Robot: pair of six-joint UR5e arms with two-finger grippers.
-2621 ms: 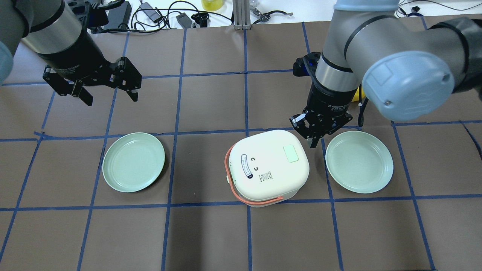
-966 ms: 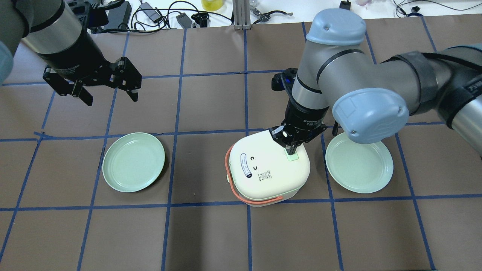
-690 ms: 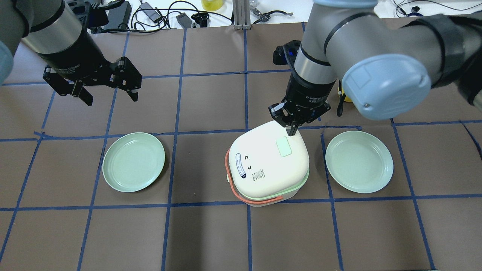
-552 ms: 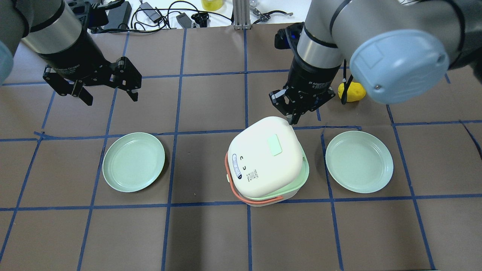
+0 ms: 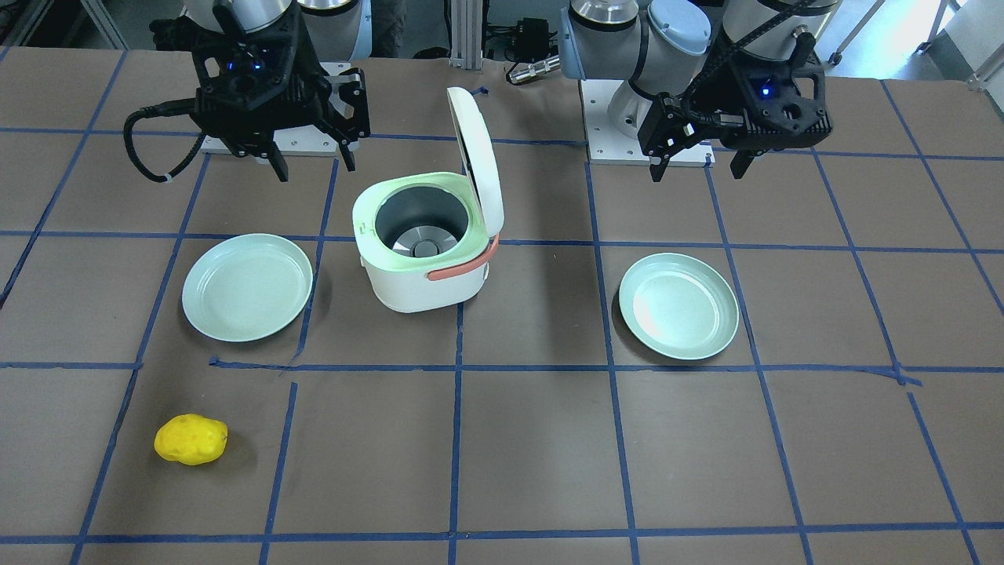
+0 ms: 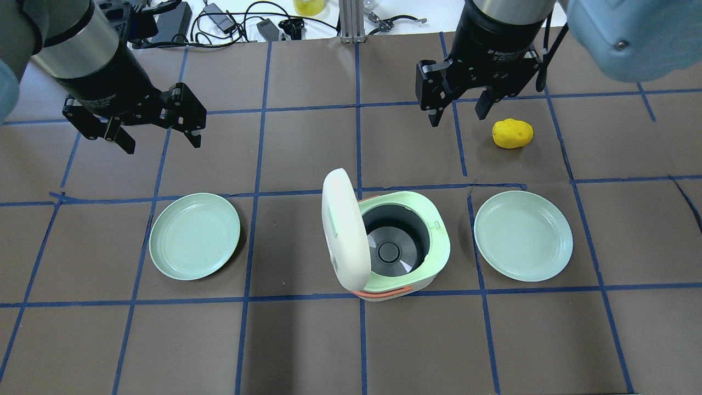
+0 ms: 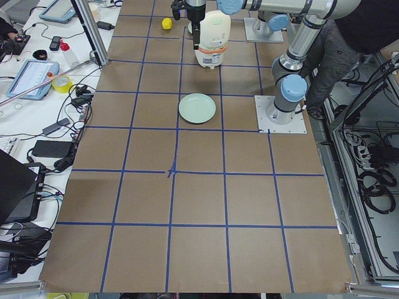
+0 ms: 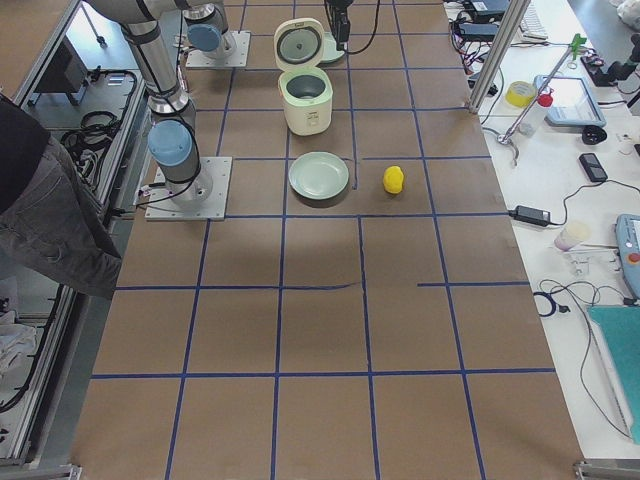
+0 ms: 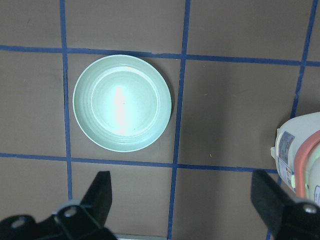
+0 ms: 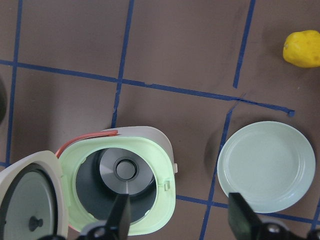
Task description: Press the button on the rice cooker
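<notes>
Rice cooker [image 6: 442, 241] sits mid surface [image 6: 307, 340] between left plate [image 6: 194, 236] and right plate [image 6: 522, 236]. Lid [image 6: 343, 227] stands upright and the pot is exposed, so the button press looks done. Right pincer [image 6: 458, 116] hangs spread and empty past the cooker, near yellow potato [image 6: 512, 133]. Left pincer [image 6: 163, 144] is spread and empty too. Risk: a low right-arm sweep clips the raised lid, slamming it or shoving the cooker. Potato and plates crowd any descent.

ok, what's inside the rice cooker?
The rice cooker stands open. Inside: dark grey walls, a shiny metal disc on the bottom with a round knob at its centre. No food visible. The raised lid hides the wall beside the hinge in the overhead view.
</notes>
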